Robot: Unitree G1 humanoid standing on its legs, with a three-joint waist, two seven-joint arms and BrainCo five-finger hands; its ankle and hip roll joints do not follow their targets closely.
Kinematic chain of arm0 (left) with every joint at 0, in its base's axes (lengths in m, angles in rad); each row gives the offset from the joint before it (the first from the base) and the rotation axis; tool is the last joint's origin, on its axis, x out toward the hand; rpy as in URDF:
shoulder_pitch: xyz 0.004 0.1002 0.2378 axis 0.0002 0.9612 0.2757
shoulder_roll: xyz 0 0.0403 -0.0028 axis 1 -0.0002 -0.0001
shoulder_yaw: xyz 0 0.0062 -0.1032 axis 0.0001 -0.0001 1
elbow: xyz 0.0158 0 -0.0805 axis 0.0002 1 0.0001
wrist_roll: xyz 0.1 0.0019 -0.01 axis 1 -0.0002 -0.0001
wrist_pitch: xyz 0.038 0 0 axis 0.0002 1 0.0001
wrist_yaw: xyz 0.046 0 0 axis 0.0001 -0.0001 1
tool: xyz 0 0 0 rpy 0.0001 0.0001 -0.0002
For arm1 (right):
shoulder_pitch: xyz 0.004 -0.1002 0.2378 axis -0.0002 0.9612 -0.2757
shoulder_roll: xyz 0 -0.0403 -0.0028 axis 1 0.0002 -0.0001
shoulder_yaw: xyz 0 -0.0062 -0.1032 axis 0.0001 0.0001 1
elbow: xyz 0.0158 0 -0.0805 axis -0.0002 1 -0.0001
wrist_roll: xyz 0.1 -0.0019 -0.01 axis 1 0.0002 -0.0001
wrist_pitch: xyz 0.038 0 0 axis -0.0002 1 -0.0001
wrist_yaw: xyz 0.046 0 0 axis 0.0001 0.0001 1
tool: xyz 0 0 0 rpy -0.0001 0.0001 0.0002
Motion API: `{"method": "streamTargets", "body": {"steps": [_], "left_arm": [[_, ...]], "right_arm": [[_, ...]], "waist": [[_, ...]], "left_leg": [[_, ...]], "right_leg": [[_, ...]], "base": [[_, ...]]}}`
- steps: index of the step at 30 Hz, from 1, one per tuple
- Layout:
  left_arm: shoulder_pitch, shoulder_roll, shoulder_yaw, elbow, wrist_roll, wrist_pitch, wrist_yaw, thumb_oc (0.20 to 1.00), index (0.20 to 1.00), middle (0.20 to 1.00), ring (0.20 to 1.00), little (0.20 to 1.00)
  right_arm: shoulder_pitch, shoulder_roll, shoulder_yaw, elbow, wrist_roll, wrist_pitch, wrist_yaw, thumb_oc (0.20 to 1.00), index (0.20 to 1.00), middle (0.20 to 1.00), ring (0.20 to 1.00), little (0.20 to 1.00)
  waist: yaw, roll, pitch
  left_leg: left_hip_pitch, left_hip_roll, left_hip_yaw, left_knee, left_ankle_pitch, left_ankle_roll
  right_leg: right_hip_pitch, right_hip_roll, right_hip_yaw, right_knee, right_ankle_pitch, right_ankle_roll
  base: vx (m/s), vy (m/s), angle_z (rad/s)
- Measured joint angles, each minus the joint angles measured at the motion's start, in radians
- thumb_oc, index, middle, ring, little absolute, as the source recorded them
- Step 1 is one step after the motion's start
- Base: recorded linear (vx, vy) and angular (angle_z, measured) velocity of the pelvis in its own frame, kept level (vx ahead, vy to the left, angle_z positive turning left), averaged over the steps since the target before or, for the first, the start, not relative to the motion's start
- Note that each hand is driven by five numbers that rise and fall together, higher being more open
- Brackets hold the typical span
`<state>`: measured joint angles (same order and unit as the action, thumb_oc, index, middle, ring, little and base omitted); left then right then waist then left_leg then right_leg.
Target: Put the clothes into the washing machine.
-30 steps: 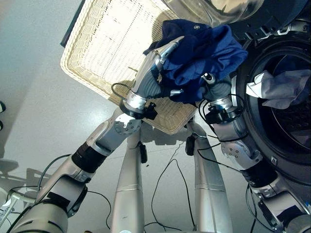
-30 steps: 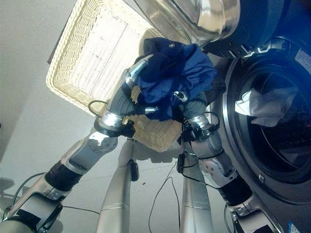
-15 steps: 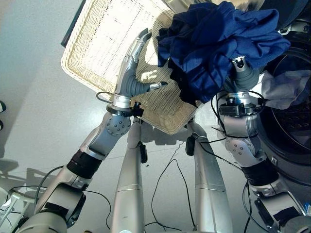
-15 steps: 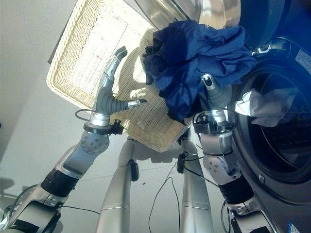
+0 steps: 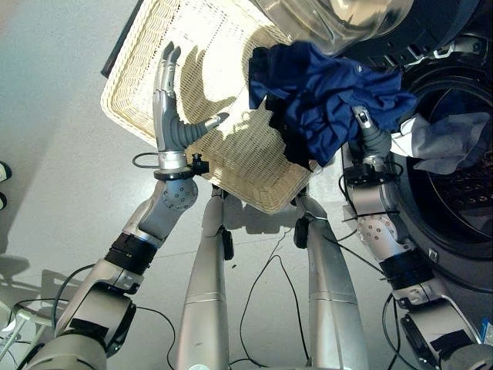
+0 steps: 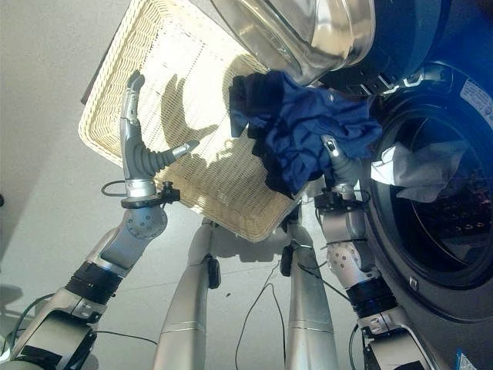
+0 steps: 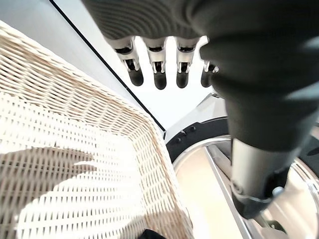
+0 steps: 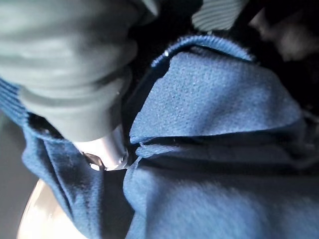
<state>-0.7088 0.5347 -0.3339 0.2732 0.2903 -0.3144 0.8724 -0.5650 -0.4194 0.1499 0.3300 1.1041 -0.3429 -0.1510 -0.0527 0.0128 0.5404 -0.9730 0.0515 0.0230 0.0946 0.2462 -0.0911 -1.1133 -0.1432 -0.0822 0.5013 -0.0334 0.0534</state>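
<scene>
Blue garment raised beside washer opening.
Right hand buried in garment, grip unreadable; right wrist view shows cloth. Left hand spread above basket.

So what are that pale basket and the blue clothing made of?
The basket looks like woven wicker or rattan, cream and matte: interlaced strands show on its floor and rim. The blue clothing seems a soft knit fabric, matte, with fine mesh texture and crumpled folds.

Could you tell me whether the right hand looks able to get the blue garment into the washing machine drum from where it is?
Probably yes. The right hand holds the blue garment up beside the drum opening, and the door is swung clear. A grey cloth hangs at the rim but leaves room.
</scene>
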Motion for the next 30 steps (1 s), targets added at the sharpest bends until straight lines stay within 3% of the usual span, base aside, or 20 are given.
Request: {"method": "streamTargets", "body": {"steps": [5, 6, 9, 14, 17, 20, 22, 23, 25, 26, 27, 28, 29, 30], "left_arm": [[-0.075, 0.015, -0.051, 0.14, -0.002, -0.006, 0.053, 1.0, 1.0, 1.0, 1.0, 1.0], [-0.119, 0.018, -0.082, 0.225, -0.031, -0.003, 0.073, 1.0, 1.0, 1.0, 1.0, 1.0], [-0.143, 0.026, -0.094, 0.277, -0.052, -0.005, 0.095, 1.0, 1.0, 1.0, 1.0, 1.0], [-0.213, 0.042, -0.152, 0.37, -0.104, -0.019, 0.114, 1.0, 1.0, 1.0, 1.0, 1.0], [-0.213, 0.061, -0.168, 0.373, -0.129, -0.029, 0.117, 1.0, 1.0, 1.0, 1.0, 1.0], [-0.2, 0.082, -0.2, 0.361, -0.129, -0.029, 0.131, 1.0, 1.0, 1.0, 1.0, 1.0], [-0.2, 0.082, -0.2, 0.361, -0.129, -0.029, 0.131, 1.0, 1.0, 1.0, 1.0, 1.0], [-0.173, 0.105, -0.207, 0.313, -0.128, -0.029, 0.132, 1.0, 1.0, 1.0, 1.0, 1.0], [-0.151, 0.128, -0.207, 0.302, -0.128, -0.028, 0.132, 1.0, 1.0, 1.0, 1.0, 1.0], [-0.145, 0.161, -0.213, 0.295, -0.129, -0.028, 0.131, 1.0, 1.0, 1.0, 1.0, 1.0], [-0.147, 0.172, -0.213, 0.299, -0.13, -0.029, 0.126, 1.0, 1.0, 1.0, 1.0, 1.0], [-0.148, 0.185, -0.214, 0.304, -0.13, -0.029, 0.12, 1.0, 1.0, 1.0, 1.0, 1.0], [-0.153, 0.193, -0.214, 0.309, -0.13, -0.035, 0.108, 1.0, 1.0, 1.0, 1.0, 1.0], [-0.162, 0.196, -0.214, 0.314, -0.13, -0.043, 0.1, 1.0, 1.0, 1.0, 1.0, 1.0]], "right_arm": [[-0.018, -0.029, -0.019, 0.215, 0.111, 0.0, 0.023, 0.2, 0.2, 0.2, 0.2, 0.2], [-0.053, -0.038, -0.021, 0.341, 0.169, -0.002, 0.031, 0.2, 0.2, 0.2, 0.2, 0.2], [-0.087, -0.044, -0.02, 0.414, 0.245, -0.007, 0.027, 0.2, 0.2, 0.2, 0.2, 0.2], [-0.222, -0.115, -0.111, 0.648, 0.39, -0.038, -0.039, 0.2, 0.2, 0.2, 0.2, 0.2], [-0.267, -0.2, -0.15, 0.673, 0.441, -0.113, -0.177, 0.2, 0.2, 0.2, 0.2, 0.2], [-0.29, -0.329, -0.183, 0.646, 0.409, -0.239, -0.417, 0.2, 0.2, 0.2, 0.2, 0.2], [-0.29, -0.329, -0.183, 0.646, 0.409, -0.239, -0.417, 0.2, 0.2, 0.2, 0.2, 0.2], [-0.261, -0.345, -0.204, 0.595, 0.326, -0.35, -0.62, 0.2, 0.2, 0.2, 0.2, 0.2], [-0.258, -0.36, -0.222, 0.566, 0.27, -0.356, -0.752, 0.2, 0.2, 0.2, 0.2, 0.2], [-0.238, -0.357, -0.228, 0.549, 0.164, -0.375, -0.865, 0.2, 0.2, 0.2, 0.2, 0.2], [-0.238, -0.363, -0.228, 0.564, 0.122, -0.362, -0.905, 0.222, 0.222, 0.222, 0.222, 0.222], [-0.248, -0.365, -0.228, 0.588, 0.085, -0.361, -0.934, 0.385, 0.385, 0.385, 0.385, 0.385], [-0.247, -0.372, -0.228, 0.613, 0.069, -0.347, -0.941, 1.0, 1.0, 1.0, 1.0, 1.0], [-0.249, -0.375, -0.227, 0.632, 0.07, -0.34, -0.925, 1.0, 1.0, 1.0, 1.0, 1.0]], "waist": [[-0.019, 0.0, 0.0], [-0.022, -0.001, 0.0], [-0.044, -0.002, 0.0], [-0.036, -0.002, 0.0], [-0.035, -0.002, 0.0], [-0.031, -0.003, 0.001], [-0.031, -0.003, 0.001], [-0.028, -0.004, 0.001], [-0.025, -0.008, 0.003], [-0.021, -0.007, 0.003], [-0.019, -0.008, 0.004], [-0.019, -0.008, 0.004], [-0.016, -0.008, 0.004], [-0.014, -0.008, 0.004]], "left_leg": [[-0.001, 0.005, 0.002, -0.004, 0.001, 0.001], [-0.002, 0.01, 0.002, -0.004, 0.0, 0.0], [-0.009, 0.017, 0.004, -0.006, -0.001, -0.001], [-0.009, 0.026, 0.005, -0.004, -0.004, -0.005], [-0.009, 0.029, 0.002, -0.003, -0.004, -0.005], [-0.011, 0.033, -0.011, -0.003, -0.003, -0.007], [-0.011, 0.033, -0.011, -0.003, -0.003, -0.007], [-0.021, 0.031, -0.022, 0.0, -0.003, -0.008], [-0.022, 0.031, -0.023, -0.001, -0.003, -0.007], [-0.029, 0.029, -0.02, 0.0, -0.003, -0.007], [-0.031, 0.029, -0.021, -0.001, -0.002, -0.006], [-0.033, 0.028, -0.021, 0.0, -0.001, -0.005], [-0.033, 0.027, -0.022, -0.001, 0.001, -0.002], [-0.033, 0.026, -0.023, 0.0, 0.001, -0.002]], "right_leg": [[0.002, 0.005, -0.002, -0.013, 0.01, -0.004], [0.005, 0.011, -0.003, -0.025, 0.014, -0.002], [0.001, 0.018, -0.002, -0.037, 0.023, -0.009], [0.001, 0.03, 0.002, -0.048, 0.032, -0.016], [0.004, 0.033, -0.001, -0.053, 0.035, -0.019], [0.015, 0.037, -0.014, -0.063, 0.038, -0.021], [0.015, 0.037, -0.014, -0.063, 0.038, -0.021], [0.014, 0.036, -0.021, -0.07, 0.04, -0.02], [0.013, 0.035, -0.02, -0.072, 0.043, -0.02], [0.006, 0.034, -0.017, -0.079, 0.045, -0.016], [0.006, 0.035, -0.016, -0.084, 0.049, -0.015], [0.006, 0.034, -0.015, -0.087, 0.054, -0.017], [0.008, 0.031, -0.015, -0.089, 0.058, -0.015], [0.008, 0.029, -0.015, -0.089, 0.059, -0.014]], "base": [[0.0, 0.005, -0.03], [0.01, 0.018, -0.09], [0.01, 0.024, -0.08], [0.01, -0.016, -0.06], [0.0, -0.069, -0.01], [0.0, -0.08, 0.02], [0.0, -0.007, 0.02], [-0.01, -0.027, 0.05], [-0.01, -0.018, 0.0], [-0.01, -0.001, -0.06], [-0.01, -0.008, -0.05], [0.0, 0.0, 0.0], [0.01, -0.018, 0.04], [0.01, -0.011, 0.04]]}}
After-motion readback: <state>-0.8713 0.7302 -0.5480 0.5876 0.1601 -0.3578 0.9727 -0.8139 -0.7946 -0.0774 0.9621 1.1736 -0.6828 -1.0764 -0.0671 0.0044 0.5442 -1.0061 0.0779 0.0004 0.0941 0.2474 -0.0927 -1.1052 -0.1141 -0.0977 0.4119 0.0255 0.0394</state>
